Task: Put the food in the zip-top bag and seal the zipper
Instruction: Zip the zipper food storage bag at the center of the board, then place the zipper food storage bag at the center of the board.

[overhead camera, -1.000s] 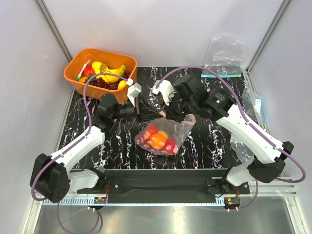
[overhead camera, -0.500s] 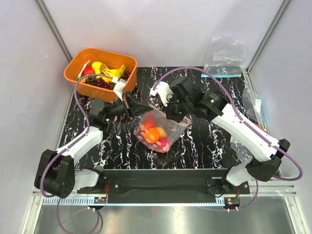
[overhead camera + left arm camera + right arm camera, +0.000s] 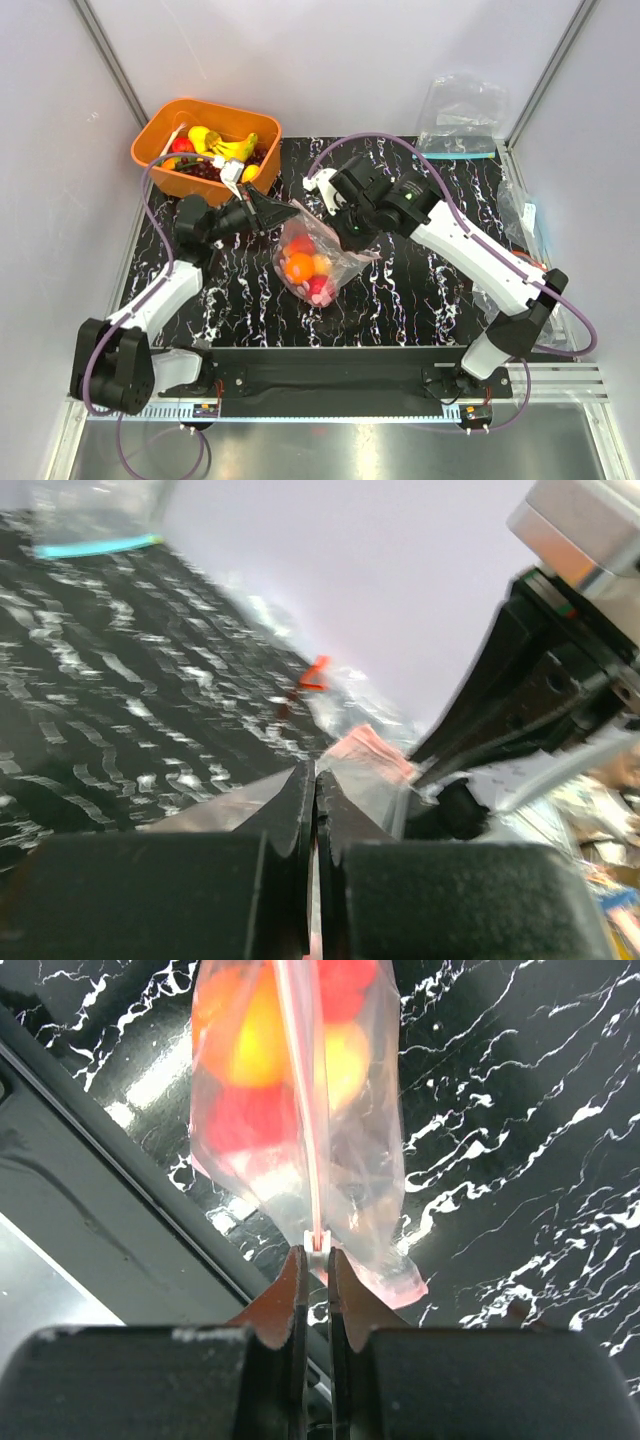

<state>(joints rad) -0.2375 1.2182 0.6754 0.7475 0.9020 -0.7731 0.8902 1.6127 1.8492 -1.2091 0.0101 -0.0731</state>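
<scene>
The zip-top bag (image 3: 335,262) hangs between my two grippers above the black marbled table. It holds the food (image 3: 299,266): an orange, red fruits and a yellowish one, also seen through the plastic in the right wrist view (image 3: 245,1045). My left gripper (image 3: 284,213) is shut on the bag's mouth edge at its left end; the pink zipper (image 3: 365,748) runs out past its tips (image 3: 315,772). My right gripper (image 3: 346,236) is shut on the small white slider (image 3: 316,1239) on the zipper (image 3: 306,1110), at its near end.
An orange bin (image 3: 160,166) with bananas, grapes and other fruit stands at the back left. A clear bag with a teal strip (image 3: 458,146) lies at the back right, also in the left wrist view (image 3: 95,548). More clear plastic (image 3: 520,215) lies at the right edge.
The left gripper has pulled the bag to the left and a little forward. The left arm has drawn back towards the bin, and the right gripper has not followed it.
</scene>
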